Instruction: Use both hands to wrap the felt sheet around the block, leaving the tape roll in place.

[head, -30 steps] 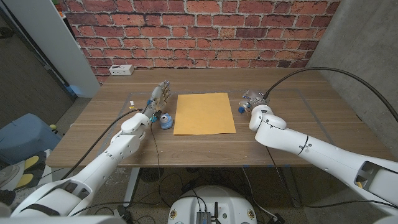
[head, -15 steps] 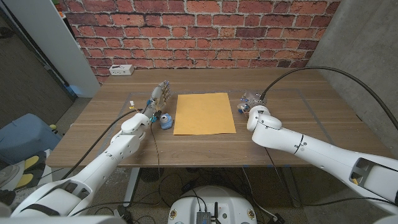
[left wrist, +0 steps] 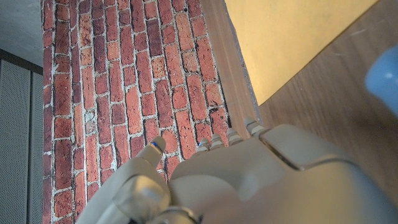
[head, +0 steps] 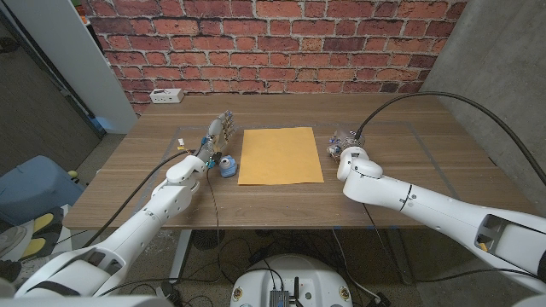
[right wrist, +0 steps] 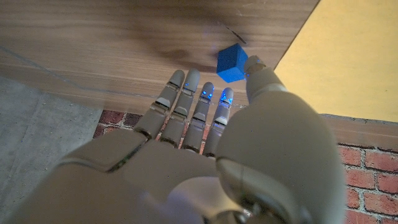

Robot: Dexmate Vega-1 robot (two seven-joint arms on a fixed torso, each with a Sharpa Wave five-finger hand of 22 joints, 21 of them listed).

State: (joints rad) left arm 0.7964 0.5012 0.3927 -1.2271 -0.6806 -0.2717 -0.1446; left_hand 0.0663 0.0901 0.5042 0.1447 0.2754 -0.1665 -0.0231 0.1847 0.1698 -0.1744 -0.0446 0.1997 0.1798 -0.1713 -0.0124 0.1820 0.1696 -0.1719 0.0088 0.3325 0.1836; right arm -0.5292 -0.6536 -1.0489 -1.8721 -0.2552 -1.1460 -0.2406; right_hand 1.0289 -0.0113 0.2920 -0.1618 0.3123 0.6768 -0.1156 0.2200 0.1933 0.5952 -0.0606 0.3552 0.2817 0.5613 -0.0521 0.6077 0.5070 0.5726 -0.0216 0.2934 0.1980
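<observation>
The yellow felt sheet (head: 281, 155) lies flat in the middle of the table. A small blue block (right wrist: 231, 63) sits just off the sheet's right edge, partly hidden behind my right hand (head: 345, 140) in the head view. In the right wrist view that hand (right wrist: 205, 143) holds nothing; its fingers reach straight out and its thumb tip is beside the block. The blue tape roll (head: 227, 165) stands off the sheet's left edge. My left hand (head: 217, 132) stands just beyond the roll with its fingers apart and holds nothing. The left wrist view shows the felt sheet (left wrist: 292, 37) and the tape roll (left wrist: 382, 71).
A white power strip (head: 166, 95) lies at the far left of the table, near the brick wall. Cables run from both wrists across the tabletop. Bare wood lies in front of the sheet up to the table's near edge (head: 281, 217).
My right arm has drawn slightly left, bringing the right hand a little closer to the sheet's right edge. The left arm, sheet and tape roll have not moved.
</observation>
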